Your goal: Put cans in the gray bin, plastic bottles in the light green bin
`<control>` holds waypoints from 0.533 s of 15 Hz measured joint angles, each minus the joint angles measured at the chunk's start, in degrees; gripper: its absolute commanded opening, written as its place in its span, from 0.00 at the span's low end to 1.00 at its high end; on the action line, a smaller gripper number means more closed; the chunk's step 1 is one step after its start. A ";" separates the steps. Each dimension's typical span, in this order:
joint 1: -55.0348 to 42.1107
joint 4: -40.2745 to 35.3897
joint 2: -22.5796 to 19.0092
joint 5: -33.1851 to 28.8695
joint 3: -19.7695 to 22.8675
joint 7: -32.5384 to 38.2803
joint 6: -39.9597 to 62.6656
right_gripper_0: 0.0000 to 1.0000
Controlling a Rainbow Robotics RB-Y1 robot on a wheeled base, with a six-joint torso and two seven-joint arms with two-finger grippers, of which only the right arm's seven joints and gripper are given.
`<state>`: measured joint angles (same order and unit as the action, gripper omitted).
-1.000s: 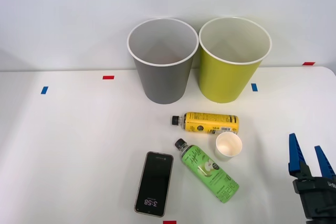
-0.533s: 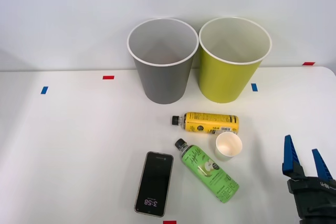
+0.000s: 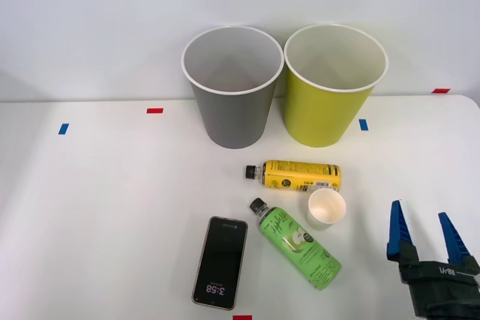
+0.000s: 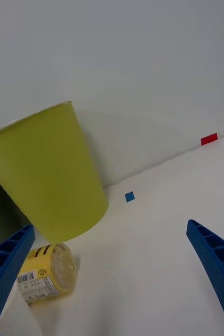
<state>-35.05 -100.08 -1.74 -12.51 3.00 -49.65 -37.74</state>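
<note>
The gray bin (image 3: 232, 91) and the light green bin (image 3: 334, 88) stand upright side by side at the back of the table. In front of them two plastic bottles lie on their sides: the yellow-labelled one (image 3: 298, 175) and, nearer me, the green one (image 3: 297, 244), both with black caps. The cans are out of view. My right gripper (image 3: 420, 221) hovers open and empty at the front right, to the right of the bottles. The right wrist view has the gripper (image 4: 109, 226) facing the light green bin (image 4: 49, 173), with the yellow bottle's base (image 4: 46, 273) by one finger.
A white paper cup (image 3: 326, 207) stands upright between the two bottles and my gripper. A black phone (image 3: 220, 261) lies left of the green bottle. Small red and blue tape marks dot the white table (image 3: 97, 207). A wall rises right behind the bins.
My right gripper has shifted left and a little down, toward the cup and bottles, staying open. Nothing on the table has moved.
</note>
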 measured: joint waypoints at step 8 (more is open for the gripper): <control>-6.13 2.50 -12.21 11.14 -13.05 -25.45 -1.84 1.00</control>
<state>-41.18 -97.58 -13.95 -1.37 -10.05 -75.10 -39.58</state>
